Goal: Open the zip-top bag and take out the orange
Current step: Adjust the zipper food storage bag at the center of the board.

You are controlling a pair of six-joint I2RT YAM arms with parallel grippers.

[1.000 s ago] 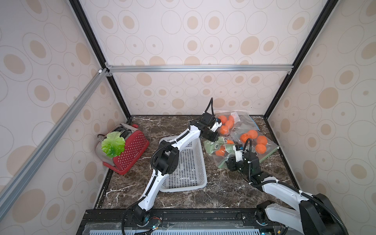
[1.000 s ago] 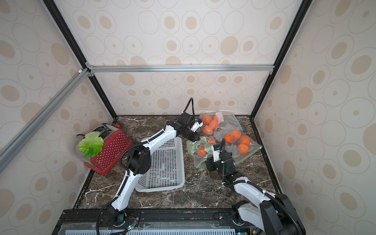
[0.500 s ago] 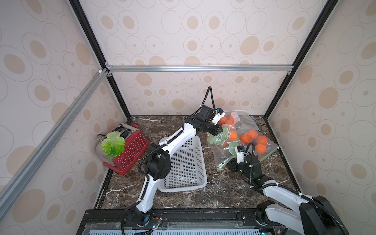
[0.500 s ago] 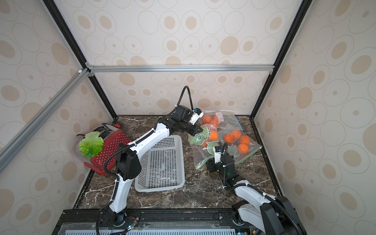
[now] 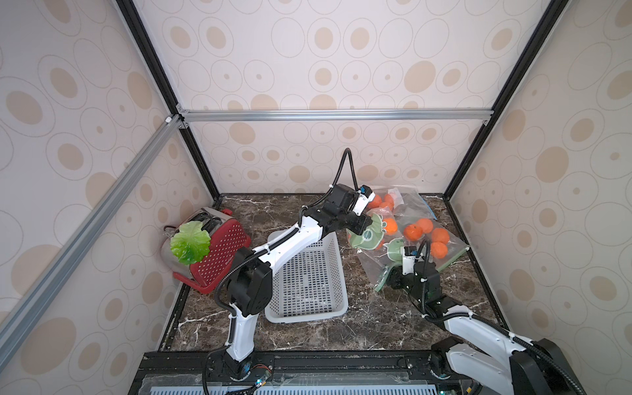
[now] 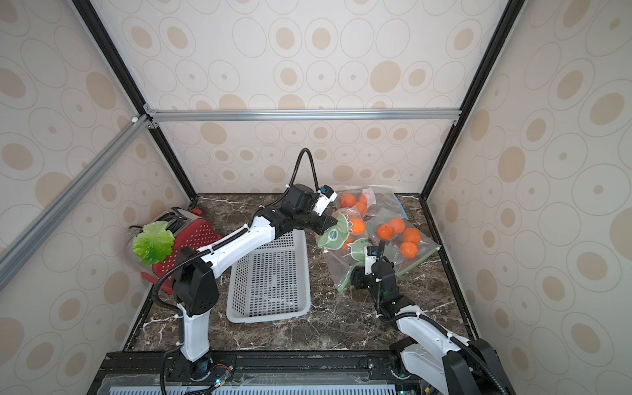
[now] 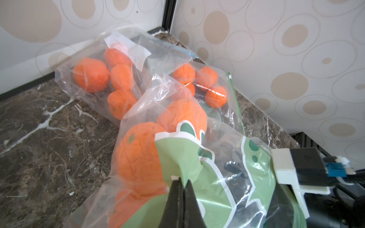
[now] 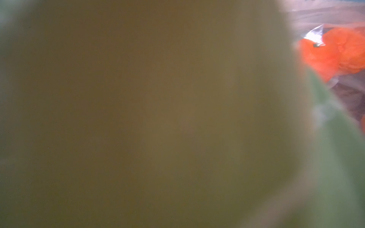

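Left gripper [image 7: 180, 182] clenched on green-printed zip-top bag [image 5: 367, 236], right of centre in a top view; orange [image 5: 390, 226] inside. Right gripper [image 5: 390, 278] at the bag's lower edge, jaws' state unreadable.

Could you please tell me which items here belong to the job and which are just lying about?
In the job: green-printed zip-top bag, pinched in the left claw; oranges inside it.

Lying about: white basket; red toaster; lettuce leaf; clear orange bag by the back wall; second clear bag by the right wall.
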